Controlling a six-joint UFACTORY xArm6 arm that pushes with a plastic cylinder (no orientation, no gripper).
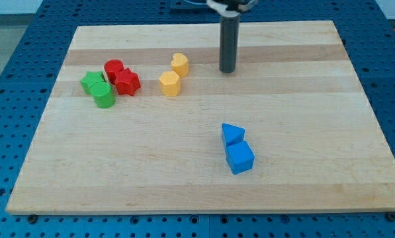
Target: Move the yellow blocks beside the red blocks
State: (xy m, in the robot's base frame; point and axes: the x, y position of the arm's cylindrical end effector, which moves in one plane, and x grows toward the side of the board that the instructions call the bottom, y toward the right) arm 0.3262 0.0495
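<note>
Two yellow blocks sit near the view's top centre-left: a heart-like yellow block (180, 64) and a yellow pentagon-like block (170, 84) just below it, touching or nearly so. Two red blocks lie further left: a red cylinder (114, 69) and a red star-shaped block (126, 82), touching each other. A gap of bare wood separates the yellow pair from the red pair. My tip (227, 70) rests on the board to the right of the yellow blocks, apart from them.
Two green blocks (91, 82) (104, 95) sit against the red blocks on their left. A blue triangular block (233, 134) and a blue cube (240, 158) lie together at the lower centre-right. The wooden board (316, 99) lies on a blue perforated table.
</note>
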